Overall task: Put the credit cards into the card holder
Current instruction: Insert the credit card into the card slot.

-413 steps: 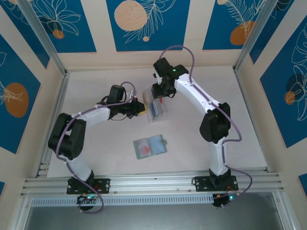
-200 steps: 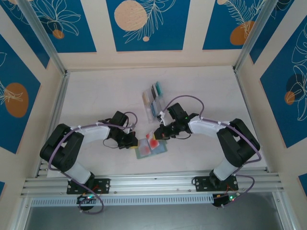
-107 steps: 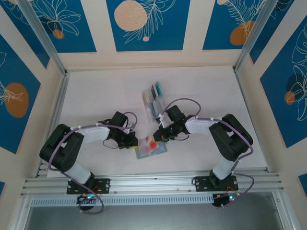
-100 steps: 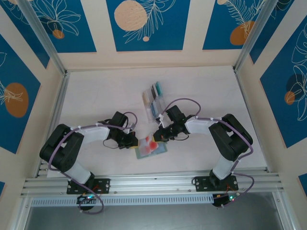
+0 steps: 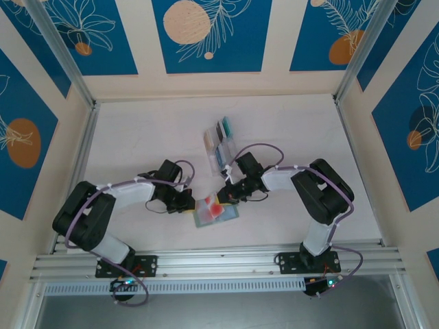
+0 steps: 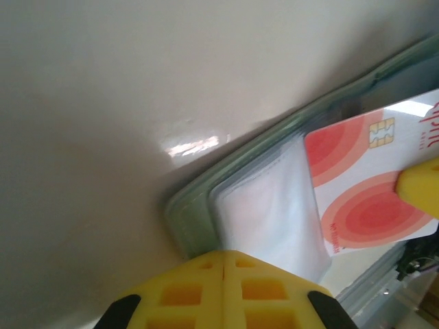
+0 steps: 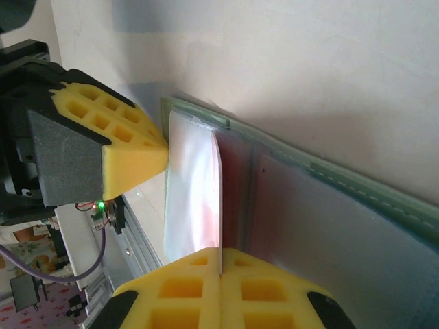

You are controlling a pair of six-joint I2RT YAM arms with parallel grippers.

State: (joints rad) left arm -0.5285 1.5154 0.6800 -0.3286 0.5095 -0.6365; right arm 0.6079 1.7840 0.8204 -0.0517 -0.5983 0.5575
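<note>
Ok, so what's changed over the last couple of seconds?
Both arms came from the rack at the back down to the open wallet. The right fingers brought a red card and have edged it left over the wallet; the left fingers sit shut at its left edge. The wallet stayed put.

Overhead; wrist close-ups on card holder (image 5: 227, 214)

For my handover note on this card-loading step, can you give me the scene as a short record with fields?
card holder: lying open, clear pockets up
red card: over the open holder, pinched at one end
right gripper: shut on red card
left gripper: shut, tip at the holder's edge
clear rack: farther back, holding other cards
</note>
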